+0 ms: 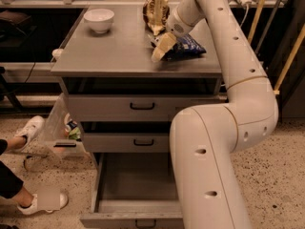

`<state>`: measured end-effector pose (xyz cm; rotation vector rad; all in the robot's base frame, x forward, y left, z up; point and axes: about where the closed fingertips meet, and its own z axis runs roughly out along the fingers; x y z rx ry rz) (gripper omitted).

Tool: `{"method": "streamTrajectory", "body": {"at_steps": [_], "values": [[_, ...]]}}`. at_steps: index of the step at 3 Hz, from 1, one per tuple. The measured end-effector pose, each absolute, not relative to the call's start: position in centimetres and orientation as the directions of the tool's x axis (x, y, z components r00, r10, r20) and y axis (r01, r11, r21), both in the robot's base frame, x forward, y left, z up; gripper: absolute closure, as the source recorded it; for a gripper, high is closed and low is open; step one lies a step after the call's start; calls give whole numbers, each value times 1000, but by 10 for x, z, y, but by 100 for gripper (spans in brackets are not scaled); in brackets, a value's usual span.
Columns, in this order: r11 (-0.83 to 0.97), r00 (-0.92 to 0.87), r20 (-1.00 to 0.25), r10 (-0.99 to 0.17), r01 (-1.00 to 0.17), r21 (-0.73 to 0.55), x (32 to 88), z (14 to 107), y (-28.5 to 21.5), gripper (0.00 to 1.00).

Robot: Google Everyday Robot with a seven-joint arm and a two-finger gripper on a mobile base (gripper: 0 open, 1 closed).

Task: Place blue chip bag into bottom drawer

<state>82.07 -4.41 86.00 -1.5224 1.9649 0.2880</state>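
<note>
Right, gripper (161, 50): upper centre, at left edge of blue chip bag (188, 46), on counter (114, 51).
Grip: can't tell, open or holding.
Advice: pinch foil firmly, lift clear before bottom drawer (136, 182), open below.

Matt grey metal bottom drawer (133, 182); glossy crinkly foil blue chip bag (189, 46); smooth cream plastic gripper (159, 54) just beside bag, on cab. top.

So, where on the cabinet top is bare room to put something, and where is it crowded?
Bare: the stretch of the cabinet top between the white bowl and the claw, out to the front edge. The open bottom drawer shows a bare tray. Crowded: the back right, where the claw, blue chip bag and brown chip bag meet.
</note>
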Motion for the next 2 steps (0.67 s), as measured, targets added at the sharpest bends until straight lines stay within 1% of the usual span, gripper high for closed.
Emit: {"method": "streamTrajectory", "body": {"at_steps": [1,2], "values": [[311,-138,-595,-792,-930,-198,821,859,-44,0],[311,-138,-595,-792,-930,-198,821,859,-44,17]]}}
